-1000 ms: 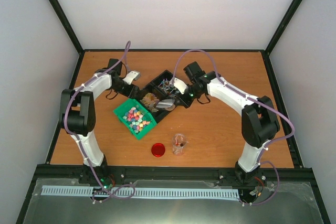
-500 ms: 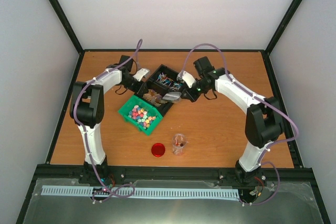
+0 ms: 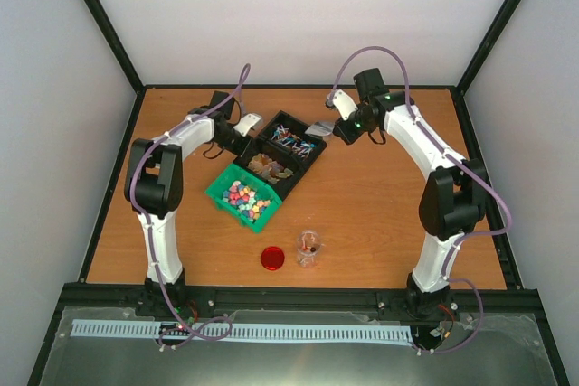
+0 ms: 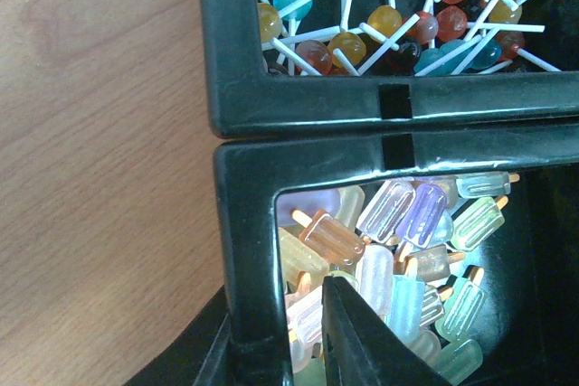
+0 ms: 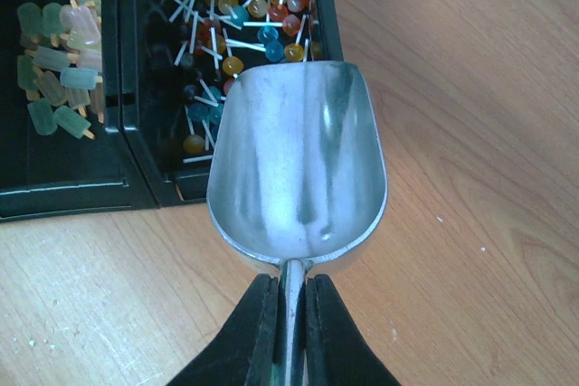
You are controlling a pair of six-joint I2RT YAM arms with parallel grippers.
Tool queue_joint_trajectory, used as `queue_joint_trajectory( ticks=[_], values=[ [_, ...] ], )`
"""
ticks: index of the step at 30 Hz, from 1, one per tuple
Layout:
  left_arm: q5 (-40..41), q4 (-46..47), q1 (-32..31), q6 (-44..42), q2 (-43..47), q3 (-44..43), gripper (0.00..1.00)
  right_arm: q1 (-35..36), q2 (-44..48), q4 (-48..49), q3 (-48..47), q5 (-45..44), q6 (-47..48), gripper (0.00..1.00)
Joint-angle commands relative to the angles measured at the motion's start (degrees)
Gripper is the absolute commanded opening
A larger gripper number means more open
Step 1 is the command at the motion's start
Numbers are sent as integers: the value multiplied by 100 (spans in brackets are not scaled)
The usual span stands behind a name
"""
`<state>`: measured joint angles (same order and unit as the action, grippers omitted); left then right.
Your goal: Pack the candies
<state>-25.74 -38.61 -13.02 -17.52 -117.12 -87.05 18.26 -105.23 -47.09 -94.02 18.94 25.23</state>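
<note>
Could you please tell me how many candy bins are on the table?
3: a green bin at the front, a black bin of popsicle sweets just behind it, and a black bin of lollipops farthest back. None seems hidden.

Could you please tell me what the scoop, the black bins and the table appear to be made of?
Scoop: brushed metal, probably steel or aluminium, given its dull grey streaky sheen.
Black bins: glossy moulded plastic, with highlights on rounded rims.
Table: matte wood grain, possibly laminate.
</note>
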Motion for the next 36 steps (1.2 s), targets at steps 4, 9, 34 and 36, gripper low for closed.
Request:
queue_joint_trajectory(
  ticks=[4,9,34,36],
  values=[
    [104,95,-210,113,37,-161,22,241,-250,-797,-670,-419,489,3],
    [223,114,-327,108,56,-172,21,367,-765,-1794,-1528,-688,805,3],
    [482,373,-524,146,224,69,15,758,-2751,-3729,-3694,-1422,580,3],
    [483,373,-527,120,248,81,15,758,-2860,-3716,-3742,-1386,568,3]
  ],
)
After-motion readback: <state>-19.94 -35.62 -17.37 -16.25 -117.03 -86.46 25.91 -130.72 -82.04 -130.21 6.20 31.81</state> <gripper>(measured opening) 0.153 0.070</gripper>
